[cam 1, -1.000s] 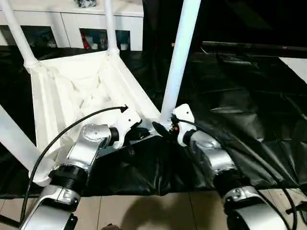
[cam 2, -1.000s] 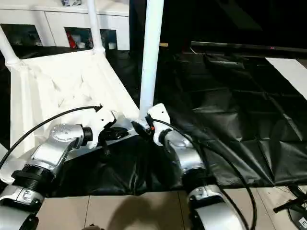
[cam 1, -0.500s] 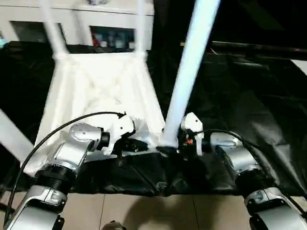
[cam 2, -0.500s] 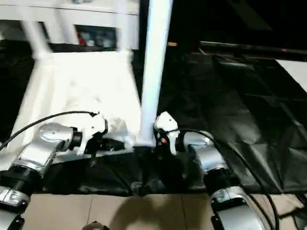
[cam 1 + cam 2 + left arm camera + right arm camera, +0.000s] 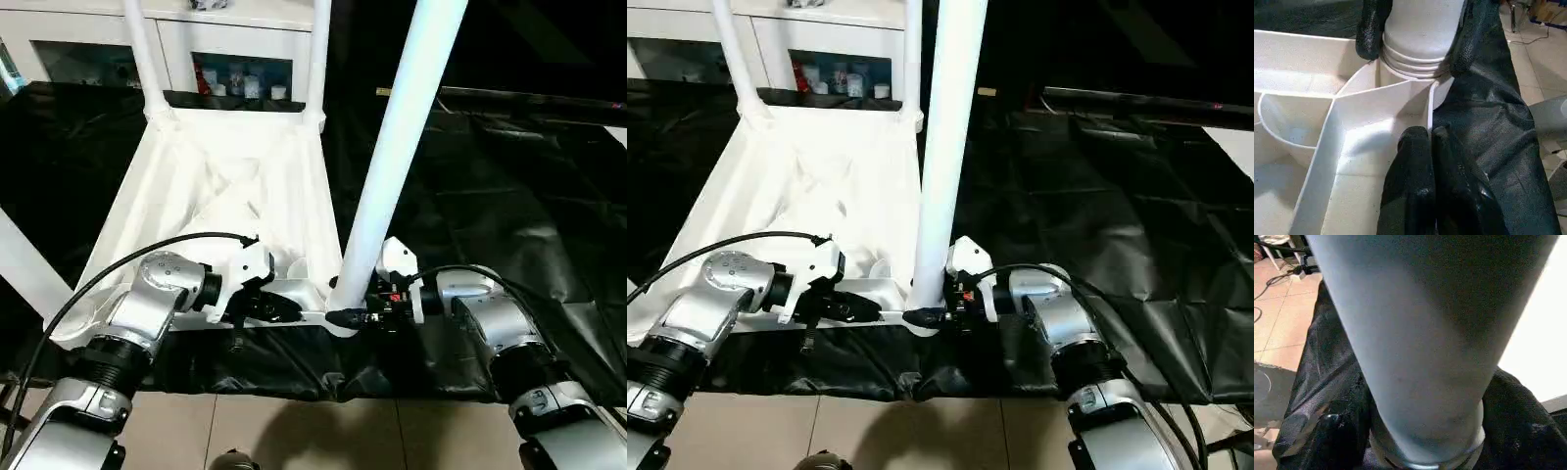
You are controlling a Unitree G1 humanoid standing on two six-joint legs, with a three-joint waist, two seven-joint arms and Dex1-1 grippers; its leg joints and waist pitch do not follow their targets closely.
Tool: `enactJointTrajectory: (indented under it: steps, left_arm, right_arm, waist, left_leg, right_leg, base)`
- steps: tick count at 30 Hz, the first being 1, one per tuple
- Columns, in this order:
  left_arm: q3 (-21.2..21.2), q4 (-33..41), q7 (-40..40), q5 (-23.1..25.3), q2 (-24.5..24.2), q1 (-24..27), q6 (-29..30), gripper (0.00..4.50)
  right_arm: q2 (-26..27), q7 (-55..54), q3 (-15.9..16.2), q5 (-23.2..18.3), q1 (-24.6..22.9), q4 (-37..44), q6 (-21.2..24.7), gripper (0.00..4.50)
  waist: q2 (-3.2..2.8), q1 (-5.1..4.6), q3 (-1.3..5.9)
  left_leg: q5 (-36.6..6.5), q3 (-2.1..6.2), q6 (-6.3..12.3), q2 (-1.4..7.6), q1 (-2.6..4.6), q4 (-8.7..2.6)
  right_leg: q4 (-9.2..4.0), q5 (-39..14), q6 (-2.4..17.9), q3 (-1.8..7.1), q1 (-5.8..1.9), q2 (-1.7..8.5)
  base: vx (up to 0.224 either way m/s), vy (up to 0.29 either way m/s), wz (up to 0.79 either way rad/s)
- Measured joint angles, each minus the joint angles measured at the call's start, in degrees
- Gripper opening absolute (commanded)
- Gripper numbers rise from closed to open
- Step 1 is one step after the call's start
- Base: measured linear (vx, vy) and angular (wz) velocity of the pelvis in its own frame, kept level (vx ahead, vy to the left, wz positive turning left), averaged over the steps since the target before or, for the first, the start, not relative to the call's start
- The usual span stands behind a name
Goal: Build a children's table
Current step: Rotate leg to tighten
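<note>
The children's table top (image 5: 196, 196) lies upside down on a black sheet, with white legs standing up from its corner sockets. The near right leg (image 5: 402, 137) rises from the corner closest to me. My right gripper (image 5: 358, 315) is shut on that leg just above the socket. In the left wrist view its two black fingers (image 5: 1371, 29) press on either side of the leg's ringed base. My left gripper (image 5: 284, 308) is shut on the table top's near rim (image 5: 1400, 98) beside that corner, one finger on each side of the thin wall.
Two far legs (image 5: 142, 49) (image 5: 318, 49) and a near left leg (image 5: 24, 274) stand upright. A white cabinet (image 5: 225, 39) with glass doors is behind the table. The black sheet (image 5: 509, 196) spreads to the right, with tiled floor (image 5: 294, 431) in front.
The camera has shifted. My right gripper has swung level at the leg's base and its fingers have closed in on the leg. The left gripper has stayed shut on the rim.
</note>
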State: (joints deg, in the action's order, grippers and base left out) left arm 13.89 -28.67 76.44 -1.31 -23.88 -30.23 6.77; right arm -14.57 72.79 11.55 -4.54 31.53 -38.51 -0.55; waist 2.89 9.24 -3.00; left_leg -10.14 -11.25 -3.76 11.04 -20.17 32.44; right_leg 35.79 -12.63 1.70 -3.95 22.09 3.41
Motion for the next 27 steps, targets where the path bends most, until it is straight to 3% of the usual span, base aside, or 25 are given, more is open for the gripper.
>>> enactJointTrajectory:
  steps: [2,7,10,14,16,17,23,27]
  left_arm:
    - [-0.42,-0.1,-2.38,0.21,0.59,0.0,0.72,0.0]
    - [-2.53,-1.68,-13.33,2.94,4.5,-1.06,3.11,0.0]
    - [-2.94,-2.7,-18.81,3.95,6.83,-1.91,4.7,0.0]
    - [-3.39,-2.94,-24.07,5.45,9.01,-2.59,5.96,0.0]
    - [-3.45,-2.94,-24.94,5.58,9.41,-2.64,6.12,0.0]
    - [-3.5,-2.93,-24.98,5.62,9.46,-2.65,6.13,0.0]
    - [-3.49,-2.9,-24.72,5.73,9.48,-2.63,5.78,0.0]
    - [-3.46,-2.5,-23.04,5.71,8.95,-2.51,5.4,0.0]
  right_arm:
    - [0.77,-3.16,-0.96,0.43,-0.05,-0.46,0.04,2.7]
    - [7.14,-22.47,-6.11,1.25,0.54,-4.79,0.44,2.68]
    - [10.11,-33.01,-7.27,2.09,2.43,-7.27,1.0,2.67]
    - [13.5,-42.98,-8.9,2.96,4.34,-9.63,1.55,2.67]
    - [14.05,-44.87,-8.96,3.02,4.56,-10.09,0.96,2.67]
    - [14.17,-45.18,-8.97,3.08,4.56,-10.24,0.48,3.02]
    - [14.13,-44.3,-8.9,4.48,4.53,-10.64,-0.78,3.73]
    - [12.22,-39.28,-7.73,4.95,4.07,-9.36,-0.84,3.81]
  waist:
    - [0.0,-0.1,0.0]
    - [0.12,-1.79,0.06]
    - [0.07,-2.81,0.1]
    - [-0.01,-2.95,0.16]
    - [-0.03,-2.88,0.18]
    - [-0.05,-2.9,0.18]
    - [-0.06,-2.94,0.17]
    - [-0.1,-2.92,0.14]
  left_leg:
    - [0.02,0.0,-0.02,0.01,0.06,0.06]
    - [0.16,0.04,-0.24,0.02,0.22,0.1]
    - [0.19,0.05,-0.3,0.01,0.26,0.1]
    - [0.18,0.05,-0.29,0.01,0.24,0.02]
    - [0.17,0.05,-0.28,0.0,0.22,-0.05]
    - [0.16,0.05,-0.27,-0.01,0.21,-0.08]
    - [0.15,0.05,-0.25,-0.01,0.18,-0.07]
    - [0.11,0.05,-0.19,-0.01,0.13,-0.12]
  right_leg:
    - [0.12,0.01,0.01,0.01,0.0,0.0]
    - [0.25,0.06,0.02,0.04,-0.06,0.0]
    - [0.24,0.1,0.02,0.07,-0.06,0.0]
    - [0.24,0.1,0.03,0.06,-0.05,-0.01]
    - [0.17,0.09,0.02,0.05,-0.04,-0.01]
    - [0.14,0.09,0.02,0.05,-0.04,-0.01]
    - [0.09,0.1,0.02,0.06,-0.04,-0.01]
    - [0.02,0.09,0.02,0.04,-0.02,-0.01]
  base:
    - [0.0,0.0,0.0]
    - [0.0,0.0,0.0]
    - [0.0,0.0,0.0]
    - [0.0,0.0,0.0]
    - [0.0,0.0,0.0]
    - [0.0,0.0,0.0]
    - [0.0,0.0,0.0]
    - [0.0,0.0,0.0]
